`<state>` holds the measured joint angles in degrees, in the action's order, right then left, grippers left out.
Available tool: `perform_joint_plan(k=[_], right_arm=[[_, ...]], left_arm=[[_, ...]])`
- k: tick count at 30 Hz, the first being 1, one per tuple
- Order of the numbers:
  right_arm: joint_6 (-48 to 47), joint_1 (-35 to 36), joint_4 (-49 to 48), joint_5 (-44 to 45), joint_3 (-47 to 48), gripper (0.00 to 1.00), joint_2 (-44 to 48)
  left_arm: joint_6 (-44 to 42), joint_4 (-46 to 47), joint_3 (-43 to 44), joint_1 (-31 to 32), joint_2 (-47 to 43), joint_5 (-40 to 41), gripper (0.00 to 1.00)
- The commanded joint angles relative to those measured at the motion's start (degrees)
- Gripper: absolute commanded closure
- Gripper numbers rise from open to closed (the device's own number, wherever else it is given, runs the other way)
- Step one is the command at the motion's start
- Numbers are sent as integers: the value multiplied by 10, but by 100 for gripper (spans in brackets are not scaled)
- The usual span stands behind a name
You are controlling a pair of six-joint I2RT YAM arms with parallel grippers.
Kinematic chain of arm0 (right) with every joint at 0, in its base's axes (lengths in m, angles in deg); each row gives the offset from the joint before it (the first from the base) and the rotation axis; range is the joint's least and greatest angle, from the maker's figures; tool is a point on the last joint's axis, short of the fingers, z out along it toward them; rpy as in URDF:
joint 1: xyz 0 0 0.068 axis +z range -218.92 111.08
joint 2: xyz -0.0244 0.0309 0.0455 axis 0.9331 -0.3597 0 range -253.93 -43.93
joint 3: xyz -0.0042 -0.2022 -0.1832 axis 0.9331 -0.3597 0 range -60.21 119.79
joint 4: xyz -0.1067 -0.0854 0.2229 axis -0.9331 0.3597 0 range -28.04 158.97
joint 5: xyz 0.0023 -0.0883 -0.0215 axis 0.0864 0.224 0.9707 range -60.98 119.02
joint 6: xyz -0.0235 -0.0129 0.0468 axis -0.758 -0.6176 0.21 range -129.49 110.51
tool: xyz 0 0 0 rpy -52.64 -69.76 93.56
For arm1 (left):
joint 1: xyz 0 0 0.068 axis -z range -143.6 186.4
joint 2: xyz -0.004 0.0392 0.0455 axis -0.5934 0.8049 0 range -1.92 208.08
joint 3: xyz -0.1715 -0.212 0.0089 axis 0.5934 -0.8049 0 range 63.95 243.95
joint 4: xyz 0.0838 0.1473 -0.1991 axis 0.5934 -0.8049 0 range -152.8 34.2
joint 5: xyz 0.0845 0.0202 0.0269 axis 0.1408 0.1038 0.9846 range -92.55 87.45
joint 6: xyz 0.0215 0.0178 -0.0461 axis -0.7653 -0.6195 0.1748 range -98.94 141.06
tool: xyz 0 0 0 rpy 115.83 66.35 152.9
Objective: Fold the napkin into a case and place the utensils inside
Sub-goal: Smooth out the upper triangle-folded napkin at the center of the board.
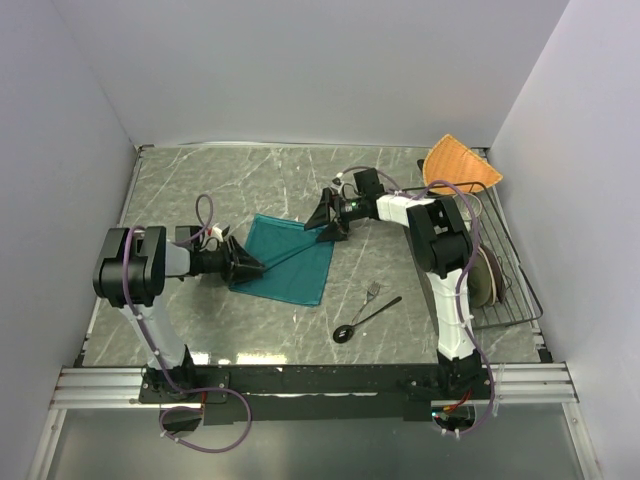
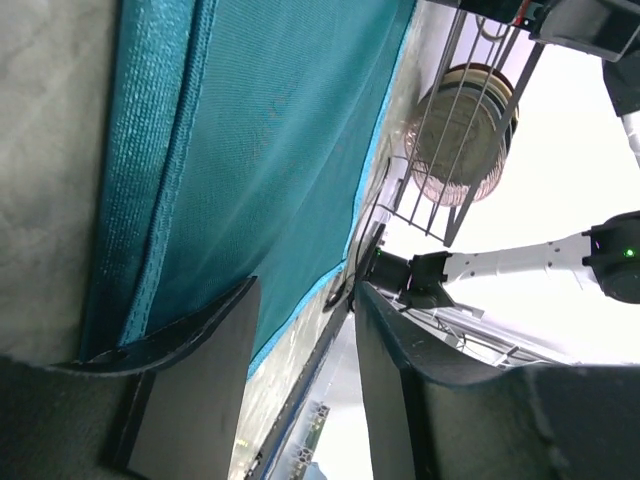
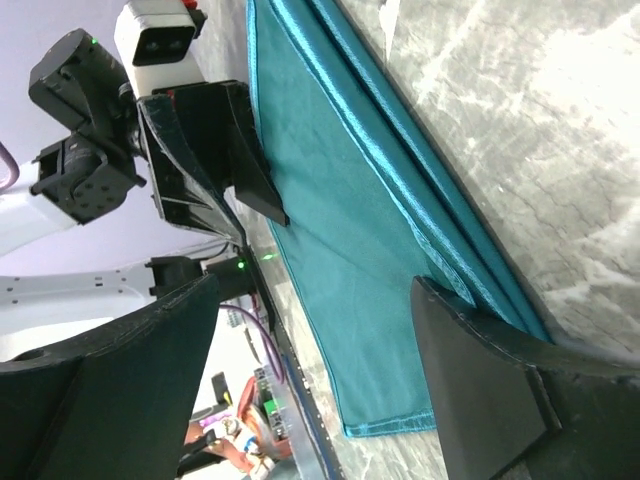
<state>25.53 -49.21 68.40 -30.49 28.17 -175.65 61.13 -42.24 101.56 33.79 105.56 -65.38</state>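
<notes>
The right gripper [image 1: 322,222] is released. Its fingers are spread wide and straddle the far right corner of the teal napkin [image 1: 295,262]. In your right wrist view one finger sits at the doubled edge of the cloth and the other stands off to the side, with nothing pinched between them.

The left gripper [image 1: 250,265] is also released, its fingers part-way apart at the opposite edge of the napkin. One finger lies over the hemmed border; you cannot tell whether it presses the cloth down.

The napkin lies on the table between your two grippers. A doubled band runs along one edge and a crease crosses the cloth from gripper to gripper.

**Progress.** Judge the folding as begun but not finished. One flap appears turned over, but no pocket or case has formed. The fork [image 1: 372,292] and the dark spoon [image 1: 366,320] lie side by side on bare table, on the base side of the right gripper and clear of the napkin's near right corner. Neither is inside anything, so the remaining folds and both insertions are left to you.

**Surface and room.** The table [image 1: 250,180] is a grey-green marbled slab, lightly glossy. Plain pale walls [image 1: 300,70] close it on three sides. Outboard of the right gripper stands a wire rack [image 1: 520,305] holding upright plates [image 1: 487,275]. Beyond it lies an orange woven cloth [image 1: 460,165]. An aluminium rail [image 1: 100,385] runs along the edge behind both arms.
</notes>
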Motion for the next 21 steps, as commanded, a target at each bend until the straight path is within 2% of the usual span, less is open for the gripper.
perform_joint_plan(k=[1,5,10,15,18,21], right_arm=[[-21,-12,35,44,-22,16,-14],[-25,-5,35,29,-11,23,13],[-77,4,73,13,16,32,72],[-143,2,130,27,65,36,93],[-195,0,165,66,91,38,87],[-229,0,191,115,117,39,66]], left_arm=[[-41,-39,-4,-8,10,24,48],[-68,-63,6,-1,-63,0,46],[-141,-127,44,7,-161,2,45],[-286,-276,166,7,-190,115,52],[-332,-327,214,6,-169,179,58],[-360,-367,228,11,-151,199,61]])
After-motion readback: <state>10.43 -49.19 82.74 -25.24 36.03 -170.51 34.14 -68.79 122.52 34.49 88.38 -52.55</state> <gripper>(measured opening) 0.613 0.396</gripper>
